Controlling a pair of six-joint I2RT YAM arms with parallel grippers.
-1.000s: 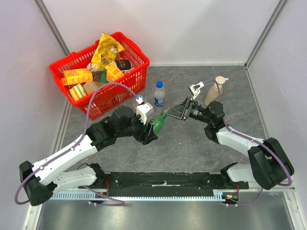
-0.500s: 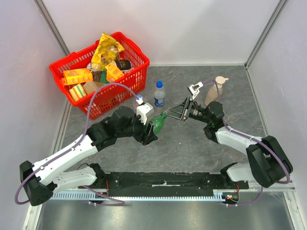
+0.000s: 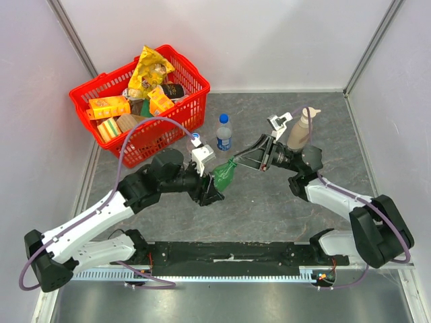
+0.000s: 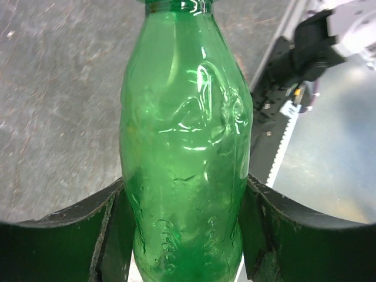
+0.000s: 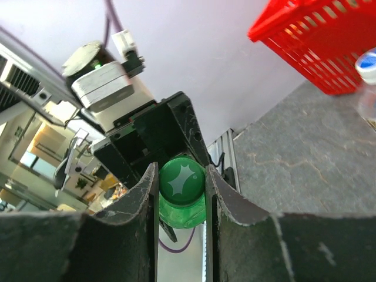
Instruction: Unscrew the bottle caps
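Because the green bottle hangs off the desk between two arms, the turn should work only if the body cannot spin along with the cap. The left end effector is clamped around the lower body, one finger pressed on each side. That hold probably needs to be firm without crushing the thin wall. The right end effector is closed on the green cap, with a finger against either side of it. Its roll axis should stay in line with the neck. It should turn anticlockwise as seen from the cap's face and back away a little as the thread lifts, or the fingers may slip on the rim.

The bottle sits near the middle of the desk, tilted, with its neck towards 1 o'clock. It is translucent green plastic with a waisted, embossed body, and it looks empty. The cap is a matching green with a white four-pointed star on top, and it appears fully seated.

At about 12 o'clock from it stand a blue-labelled bottle and a clear bottle, both with their blue caps on.
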